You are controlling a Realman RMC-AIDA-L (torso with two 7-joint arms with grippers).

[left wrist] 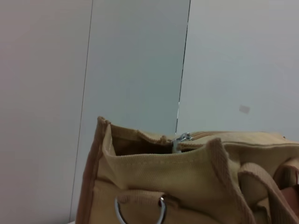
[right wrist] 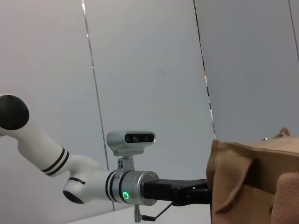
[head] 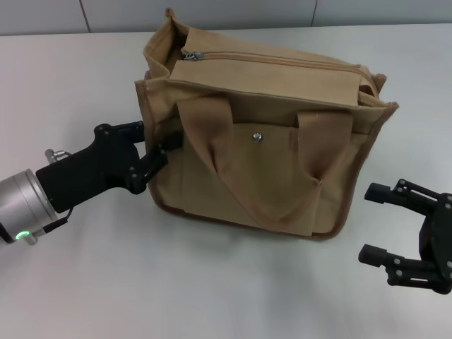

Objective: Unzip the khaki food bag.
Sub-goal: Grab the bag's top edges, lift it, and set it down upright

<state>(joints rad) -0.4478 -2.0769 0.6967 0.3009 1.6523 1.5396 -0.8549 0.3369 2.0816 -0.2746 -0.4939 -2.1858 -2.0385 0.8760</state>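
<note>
Even, soft overhead light fills the head view; the pale desk [head: 85,63] reads bright with no glare. A faint shadow hugs the lower edge of the khaki food bag [head: 261,148]. In the left wrist view the bag is close and soft-focused, its metal ring [left wrist: 140,212] catching a small highlight.

Tan bag [head: 268,169] (brown piping), black tools.

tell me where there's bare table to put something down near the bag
Free: the table in front of the bag, between the two grippers, and the strip behind it up to the wall. Crowded: the bag's left side, where the left gripper presses in; the right gripper hangs open near its right corner.
</note>
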